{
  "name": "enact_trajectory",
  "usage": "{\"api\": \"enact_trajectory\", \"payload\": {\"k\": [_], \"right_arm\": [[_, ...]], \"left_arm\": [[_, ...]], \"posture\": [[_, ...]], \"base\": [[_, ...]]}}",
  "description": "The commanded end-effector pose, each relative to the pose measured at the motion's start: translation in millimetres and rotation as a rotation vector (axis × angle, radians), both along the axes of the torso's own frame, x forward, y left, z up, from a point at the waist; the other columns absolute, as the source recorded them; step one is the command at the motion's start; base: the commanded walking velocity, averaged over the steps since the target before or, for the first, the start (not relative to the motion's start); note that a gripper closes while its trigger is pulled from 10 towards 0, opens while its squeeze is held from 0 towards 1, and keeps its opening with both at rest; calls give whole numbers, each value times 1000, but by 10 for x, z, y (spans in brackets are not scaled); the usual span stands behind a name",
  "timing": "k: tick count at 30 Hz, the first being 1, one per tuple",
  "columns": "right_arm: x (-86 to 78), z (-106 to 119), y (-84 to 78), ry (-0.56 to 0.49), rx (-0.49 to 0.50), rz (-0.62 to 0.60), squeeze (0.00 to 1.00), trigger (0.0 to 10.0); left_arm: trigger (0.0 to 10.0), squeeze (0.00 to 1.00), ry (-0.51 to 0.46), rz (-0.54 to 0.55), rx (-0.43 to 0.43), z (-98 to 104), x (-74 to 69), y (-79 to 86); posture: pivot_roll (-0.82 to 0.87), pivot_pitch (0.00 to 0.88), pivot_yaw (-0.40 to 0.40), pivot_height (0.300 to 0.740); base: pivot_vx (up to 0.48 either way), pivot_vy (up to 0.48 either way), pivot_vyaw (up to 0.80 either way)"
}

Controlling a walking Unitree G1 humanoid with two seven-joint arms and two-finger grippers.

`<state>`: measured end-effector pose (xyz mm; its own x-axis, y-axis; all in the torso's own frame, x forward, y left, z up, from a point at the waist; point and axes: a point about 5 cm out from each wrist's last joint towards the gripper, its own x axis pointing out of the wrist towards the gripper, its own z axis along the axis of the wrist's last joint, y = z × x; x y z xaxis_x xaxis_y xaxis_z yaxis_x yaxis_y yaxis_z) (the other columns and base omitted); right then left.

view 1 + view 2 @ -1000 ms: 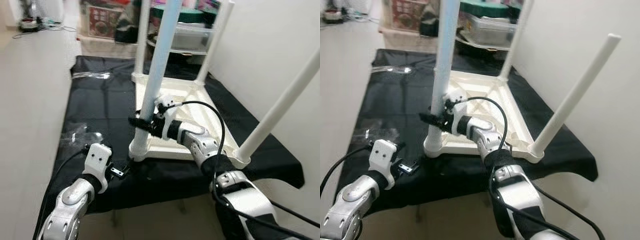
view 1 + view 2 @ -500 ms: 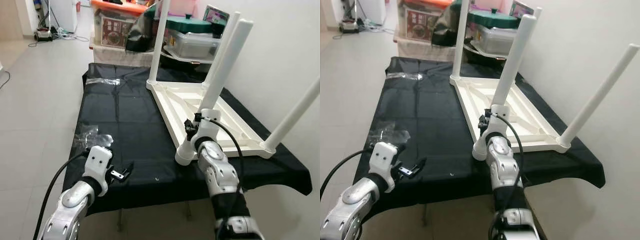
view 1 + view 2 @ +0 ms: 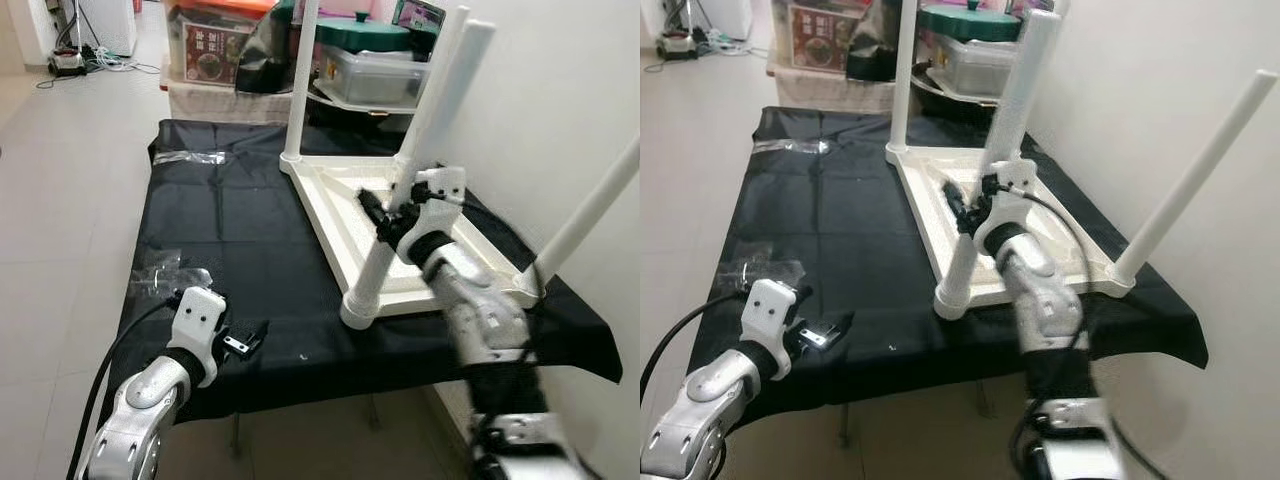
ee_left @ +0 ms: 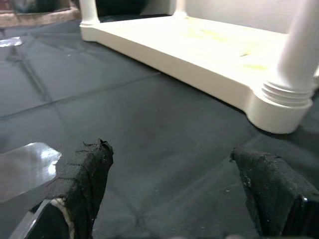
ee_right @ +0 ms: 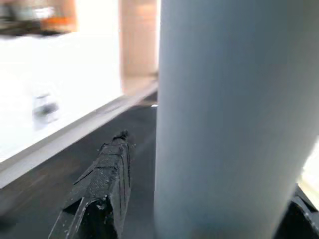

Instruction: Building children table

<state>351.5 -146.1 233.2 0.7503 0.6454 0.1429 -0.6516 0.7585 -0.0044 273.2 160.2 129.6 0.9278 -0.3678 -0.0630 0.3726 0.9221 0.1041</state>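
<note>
A white children's table (image 3: 445,255) lies upside down on a black cloth (image 3: 250,230), its legs pointing up. My right gripper (image 3: 385,212) is at mid-height on the near left leg (image 3: 372,275). The fingers straddle that leg, open. In the right wrist view the leg (image 5: 224,124) stands between the fingers, with a gap beside one finger (image 5: 102,184). My left gripper (image 3: 250,340) hovers low over the cloth's front left part, open and empty. From the left wrist, the leg's base (image 4: 279,99) lies beyond the fingertips (image 4: 84,174).
Crumpled clear plastic bags (image 3: 160,275) lie on the cloth near my left arm, another (image 3: 190,157) at the far left corner. Storage boxes (image 3: 375,75) stand behind the table. A wall (image 3: 560,100) runs close along the right; tiled floor (image 3: 60,200) lies to the left.
My right gripper has moved up the near leg, from by its base to mid-height. The camera view has shifted. My left gripper stays where it was.
</note>
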Motion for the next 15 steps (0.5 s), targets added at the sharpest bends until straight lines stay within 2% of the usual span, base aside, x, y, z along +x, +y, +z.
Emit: {"api": "enact_trajectory", "payload": {"k": [1,2,3,4,9,10,11,12,13,14,15], "right_arm": [[-44,-68,187,18,-22,188,0,10000],[-45,-71,185,17,-23,200,0,10000],[-49,-183,276,45,-59,310,0,10000],[-70,-383,442,88,-130,474,0,10000],[-72,-467,521,96,-169,542,0,10000],[4,-459,547,104,-144,471,0,0],[177,-491,565,135,-151,240,0,0],[177,-491,565,135,-151,240,0,0],[227,-505,561,142,-161,156,0,0],[317,-522,481,193,-138,-25,0,0],[317,-522,481,193,-138,-25,0,0]], "left_arm": [[10000,0,9,-14,5,-31,5,-21],[10000,0,9,-14,5,-31,6,-21],[10000,0,7,-18,4,-25,12,-37],[10000,0,2,-20,3,-16,20,-50],[10000,0,1,-19,3,-13,22,-46],[10000,0,1,-18,4,-14,16,-44],[10000,0,1,-15,6,-16,3,-36],[10000,0,1,-15,6,-16,3,-36],[10000,0,2,-14,6,-18,-2,-32],[10000,0,3,-13,7,-22,-8,-28],[10000,0,3,-13,7,-22,-8,-28]], "posture": [[138,0,-175,740],[138,0,-175,740],[156,0,-187,740],[165,0,-193,740],[165,0,-193,740],[173,0,-199,740],[172,0,-197,740],[172,0,-197,740],[172,0,-197,740],[170,0,-197,740],[170,0,-197,740]], "base": [[0,0,0],[0,0,0],[0,0,0],[0,0,0],[0,0,0],[0,0,0],[0,0,0],[0,0,0],[0,0,0],[0,0,0],[0,0,0]]}}
